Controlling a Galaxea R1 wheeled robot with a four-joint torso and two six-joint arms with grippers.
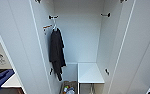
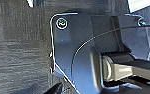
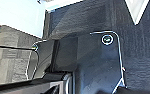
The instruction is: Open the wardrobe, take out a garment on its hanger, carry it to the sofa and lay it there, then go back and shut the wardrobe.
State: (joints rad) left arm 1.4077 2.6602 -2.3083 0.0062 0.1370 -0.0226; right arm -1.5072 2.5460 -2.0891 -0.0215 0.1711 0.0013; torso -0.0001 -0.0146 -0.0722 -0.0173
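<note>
The wardrobe [image 1: 81,37] stands right in front of me in the head view, with both tall white doors swung wide and its white inside showing. A black T-shirt [image 1: 56,51] on a white hanger hangs from a hook on the inside left wall. Just beside the hook, a small orange-red piece [image 1: 47,26] sticks out at the left inner wall; I cannot tell what it is. The wrist views show dark robot parts over dark grey carpet [image 2: 18,50], with no garment near them.
A white inner box with a flat top [image 1: 90,72] fills the wardrobe's lower right. A bin with colourful items [image 1: 68,89] sits on its floor. The left door [image 1: 16,45] and right door [image 1: 141,50] flank me. A blue shape [image 1: 1,79] lies low, beyond the left door.
</note>
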